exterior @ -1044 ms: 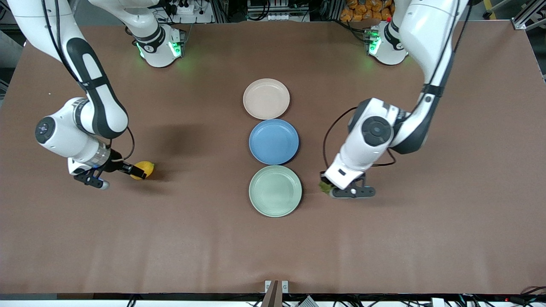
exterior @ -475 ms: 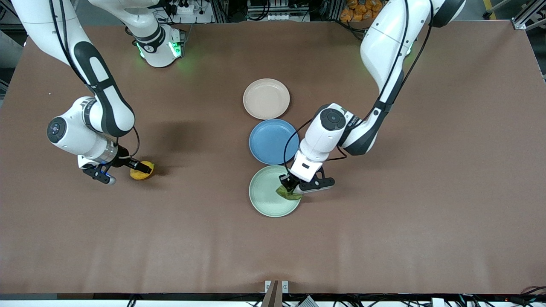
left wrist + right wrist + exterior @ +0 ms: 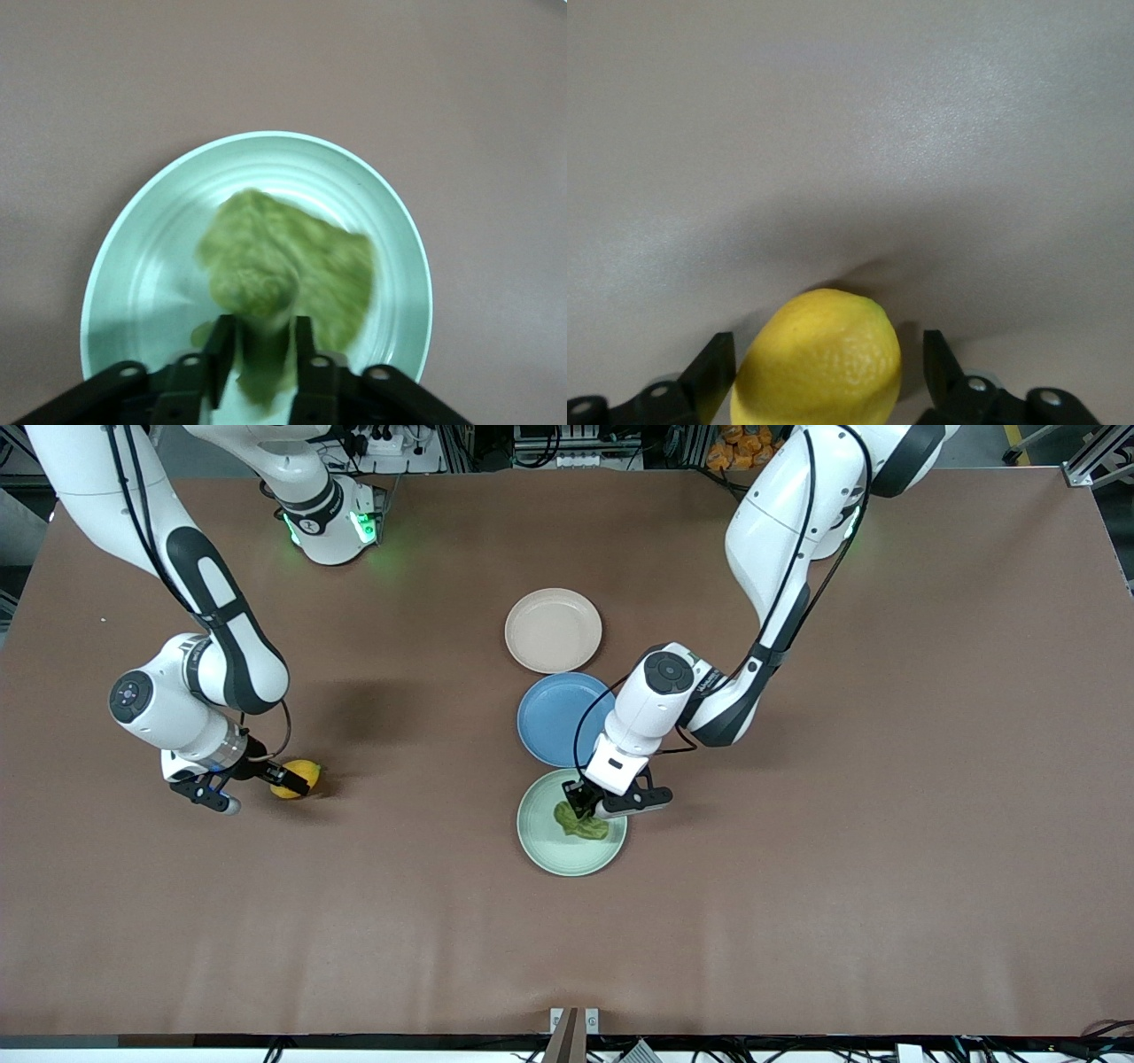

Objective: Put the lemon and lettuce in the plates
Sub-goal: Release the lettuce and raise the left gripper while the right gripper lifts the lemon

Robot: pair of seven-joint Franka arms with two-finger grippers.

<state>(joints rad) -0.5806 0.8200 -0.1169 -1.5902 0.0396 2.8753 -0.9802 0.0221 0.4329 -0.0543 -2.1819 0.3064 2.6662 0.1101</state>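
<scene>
Starting closest to the front camera: the mint green plate (image 3: 567, 857) (image 3: 133, 266) sits on the brown table (image 3: 797, 921), and the lettuce (image 3: 580, 821) (image 3: 283, 257) is in it, a crinkled green leaf lying over the middle and reaching toward the rim on the left arm's side. The left end effector (image 3: 580, 806) (image 3: 261, 350) hangs low over that same plate. Its fingers (image 3: 220, 354) are parted a little, with the end of the leaf sitting in the gap between them.

A bit farther from the camera, and way over toward the right arm's end of the table, there's the lemon (image 3: 297, 777) (image 3: 819, 363). It's lying on the bare table, well apart from every plate. The right end effector (image 3: 285, 781) (image 3: 826, 372) is down at table level around it, spread wide, one finger on each side with a sliver of daylight on both, so no pinch.

Farther again is the blue plate (image 3: 554, 717), just beside the green one, and farthest in the row is the pale beige-pink plate (image 3: 553, 631).
</scene>
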